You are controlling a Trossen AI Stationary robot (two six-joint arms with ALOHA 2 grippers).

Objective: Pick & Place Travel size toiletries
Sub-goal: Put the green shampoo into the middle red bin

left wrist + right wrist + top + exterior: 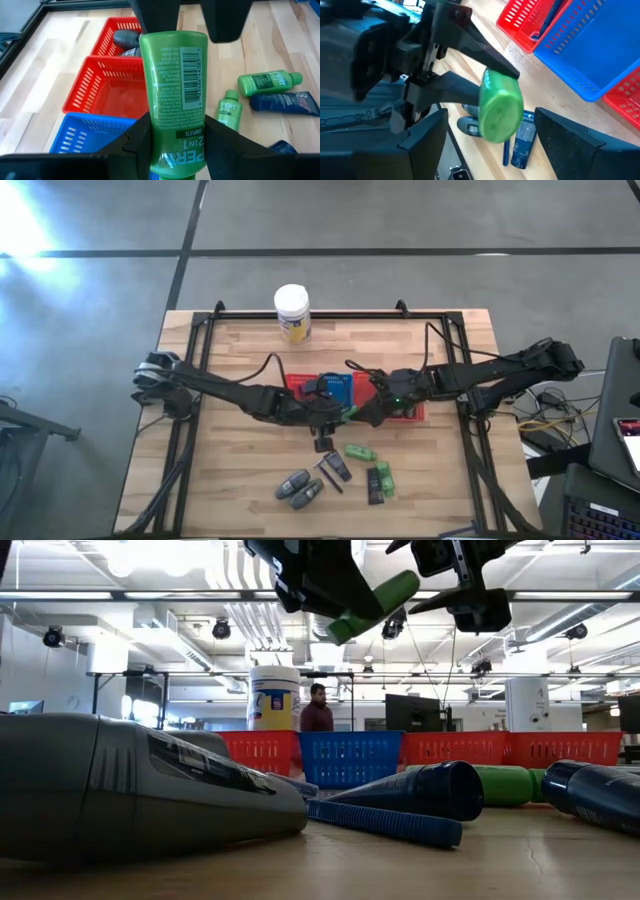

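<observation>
Green tube (172, 100) in left wrist view: barcode on label, digits beside it too small to read with certainty; below it "COMPLETE", then "2 IN 1" and part of "PERT", seen inverted. Small green bottle (229, 114) on tabletop (270, 60): "PERT". Second green bottle (267, 82): "PERT". Dark blue tube (285, 102): white lettering, illegible. White jar (273, 698) in low view: yellow label, text unreadable.

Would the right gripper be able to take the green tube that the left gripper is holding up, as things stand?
Probably yes. The left gripper clamps the green tube near one end, and the free end points at the open right gripper, whose fingers flank it with nothing between.
</observation>
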